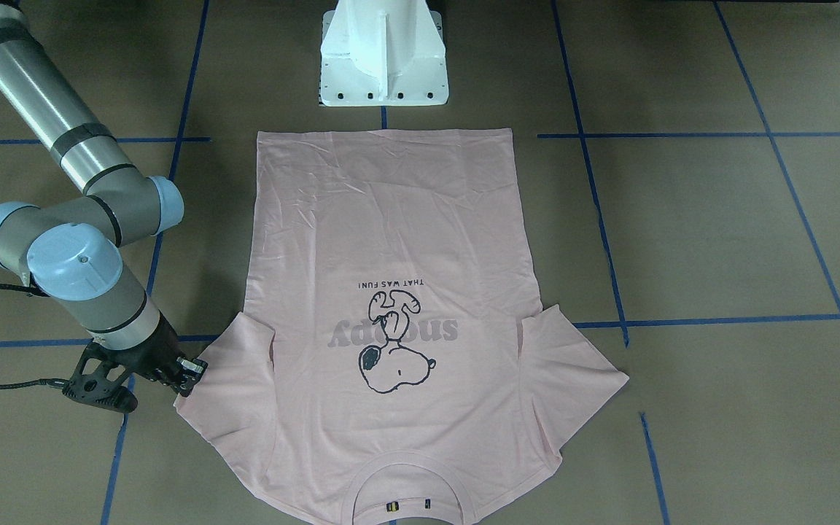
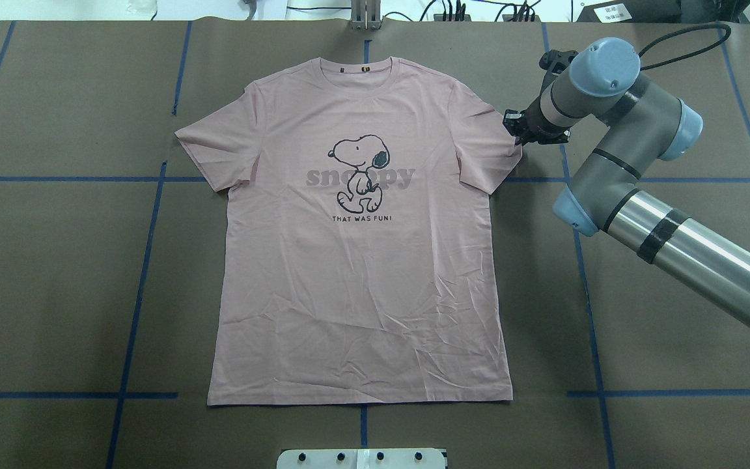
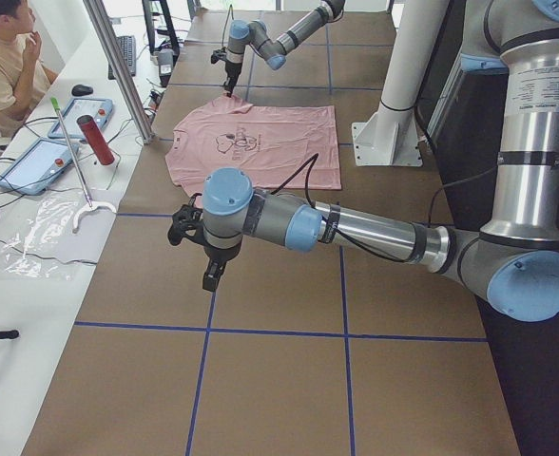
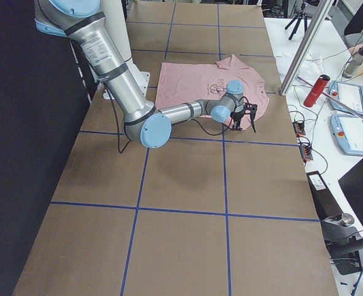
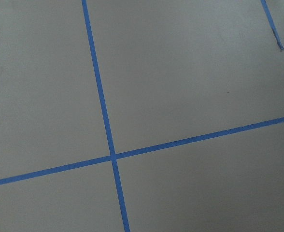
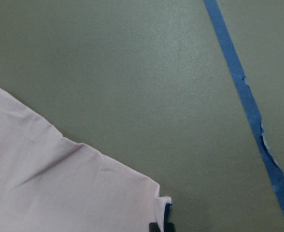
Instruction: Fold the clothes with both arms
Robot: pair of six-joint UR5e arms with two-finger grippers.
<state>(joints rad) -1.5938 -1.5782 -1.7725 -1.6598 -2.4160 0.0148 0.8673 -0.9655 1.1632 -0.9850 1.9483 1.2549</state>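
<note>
The pale pink T-shirt (image 2: 362,260) lies flat and face up on the brown table, collar toward the far edge, Snoopy print (image 2: 360,172) showing. My right gripper (image 2: 517,130) is down at the hem of the shirt's right-hand sleeve (image 2: 482,143); it shows as well in the front view as the right gripper (image 1: 190,370). The right wrist view shows the sleeve edge (image 6: 60,183) drawn into a small raised point at the fingertips, so it looks shut on the hem. My left gripper (image 3: 213,275) hangs over bare table well away from the shirt; open or shut, I cannot tell.
The white pedestal base (image 1: 383,55) stands just past the shirt's bottom hem. Blue tape lines (image 2: 147,260) grid the brown table. A person (image 3: 9,66) sits at a side bench holding tablets and a red bottle (image 3: 96,140).
</note>
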